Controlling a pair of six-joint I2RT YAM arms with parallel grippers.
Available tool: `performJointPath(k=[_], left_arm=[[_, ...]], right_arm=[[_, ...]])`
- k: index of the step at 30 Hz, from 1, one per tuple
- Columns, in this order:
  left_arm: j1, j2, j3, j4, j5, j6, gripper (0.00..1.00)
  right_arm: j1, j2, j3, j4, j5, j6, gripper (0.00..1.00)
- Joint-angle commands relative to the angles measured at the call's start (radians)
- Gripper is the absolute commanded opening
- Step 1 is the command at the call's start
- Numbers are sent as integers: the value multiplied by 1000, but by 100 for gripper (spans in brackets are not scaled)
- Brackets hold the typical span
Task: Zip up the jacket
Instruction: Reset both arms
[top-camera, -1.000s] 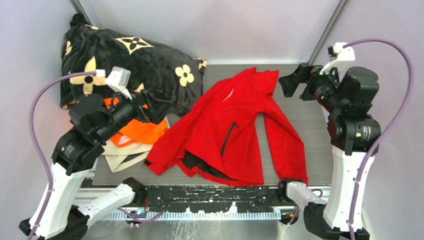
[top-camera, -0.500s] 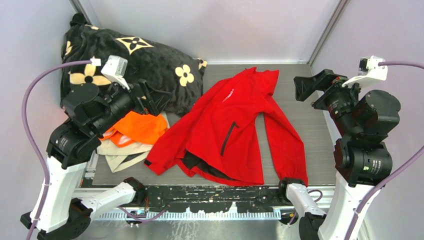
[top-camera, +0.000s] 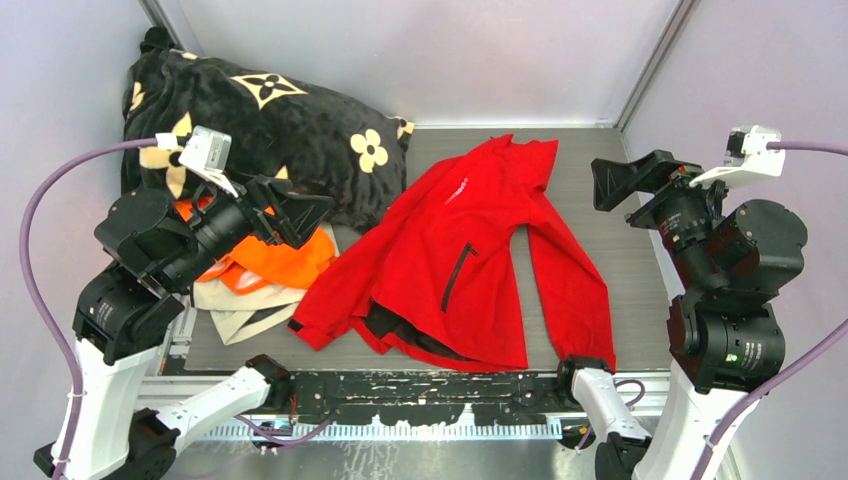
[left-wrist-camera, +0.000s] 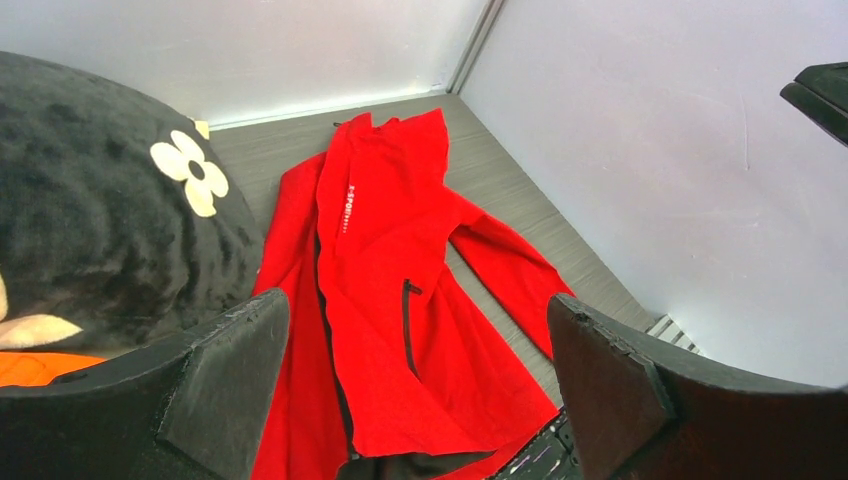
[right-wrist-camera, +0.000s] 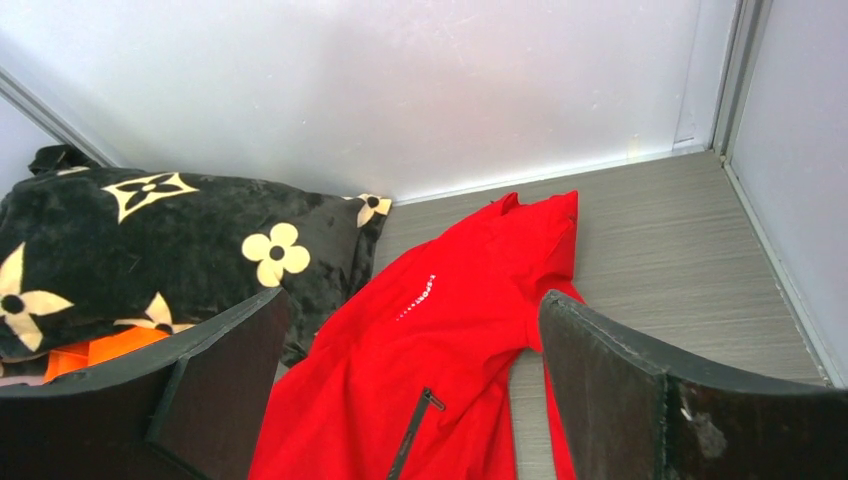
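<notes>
One jacket (top-camera: 450, 260), one black flowered blanket (top-camera: 280, 120), one orange garment (top-camera: 285, 262), and seemingly one pale cloth (top-camera: 235, 318), partly hidden, possibly more. Two arms: left arm (top-camera: 150, 262), right arm (top-camera: 742, 250).

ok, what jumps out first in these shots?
The bright red jacket lies spread in the middle, front open, dark lining showing at its near hem. A black flower-patterned blanket is heaped in the far-left corner. The left claw and right claw hover open either side, holding nothing.

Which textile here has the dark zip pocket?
The red jacket, lying mid-table; the orange garment and black flowered blanket at left show no zip.
</notes>
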Motion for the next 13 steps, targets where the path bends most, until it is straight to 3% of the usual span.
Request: performJointPath(k=[1, 13], left_arm=[[4, -10, 3, 38, 23, 4, 99], [4, -35, -12, 23, 11, 9, 100]], right_arm=[[-7, -15, -5, 58, 18, 6, 100], [-17, -43, -40, 64, 27, 2, 100]])
